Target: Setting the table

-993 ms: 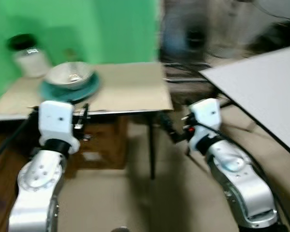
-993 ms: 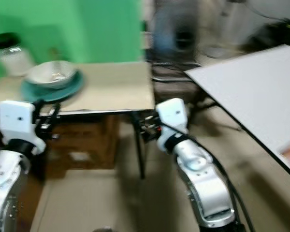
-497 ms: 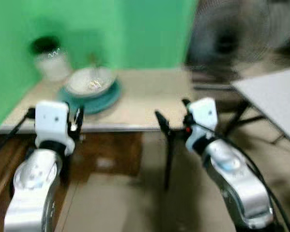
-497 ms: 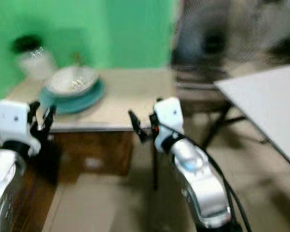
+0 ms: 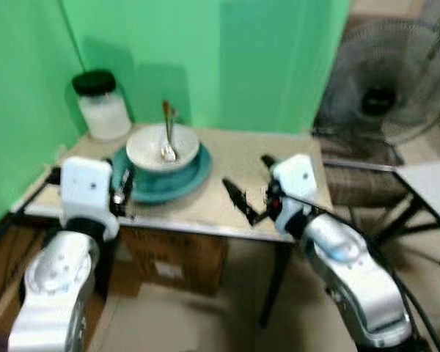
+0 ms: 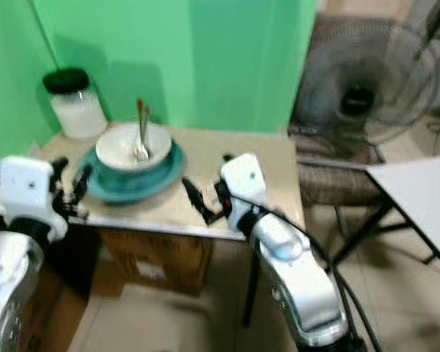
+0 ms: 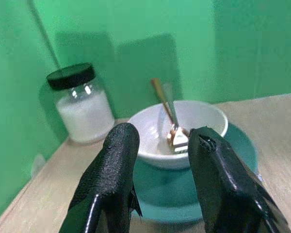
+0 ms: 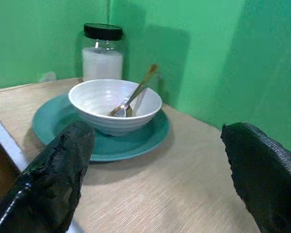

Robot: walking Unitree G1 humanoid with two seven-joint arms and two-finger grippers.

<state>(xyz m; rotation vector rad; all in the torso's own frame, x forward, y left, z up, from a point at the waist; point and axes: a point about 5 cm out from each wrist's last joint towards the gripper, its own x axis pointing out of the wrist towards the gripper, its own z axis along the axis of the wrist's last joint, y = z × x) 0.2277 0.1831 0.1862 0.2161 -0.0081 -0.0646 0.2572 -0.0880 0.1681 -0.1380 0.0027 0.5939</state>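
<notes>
Claws, left point(image 7: 160, 160) and right point(image 8: 160, 170), gape empty before bowl point(image 8: 115, 104).

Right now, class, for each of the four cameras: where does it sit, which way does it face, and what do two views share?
Left eye: on the head, looking down at the table; both silver arms show.
Right eye: beside it, same scene.
Left wrist: on the left arm, looking between its open left gripper at the bowl.
Right wrist: on the right arm, looking across the table between its open right gripper.
Both wrist views share the bowl, spoons, plate and jar.
</notes>
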